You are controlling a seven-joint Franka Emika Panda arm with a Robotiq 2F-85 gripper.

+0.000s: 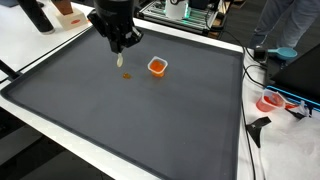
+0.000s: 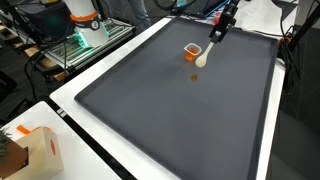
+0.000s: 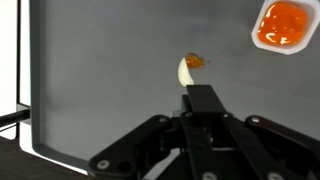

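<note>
My gripper [image 3: 201,97] is shut on the handle of a cream spoon [image 3: 185,73], whose bowl points down toward the dark grey mat [image 3: 100,70]. A small orange bit [image 3: 196,62] lies on the mat below the spoon's tip. In both exterior views the gripper [image 1: 120,42] [image 2: 216,32] hangs over the far part of the mat, with the spoon [image 1: 120,60] [image 2: 202,57] below it. A small white cup [image 1: 157,67] [image 2: 191,49] [image 3: 283,25] with orange filling stands on the mat a short way from the spoon. An orange speck [image 1: 127,76] [image 2: 194,75] lies on the mat below the spoon's tip.
The mat covers a white table [image 1: 60,140]. A cardboard box [image 2: 25,150] sits at a table corner. Wire racks with equipment [image 2: 70,45] stand beside the table, and a person's legs [image 1: 290,25] are at the table's side. Red-white items [image 1: 272,102] lie off the mat.
</note>
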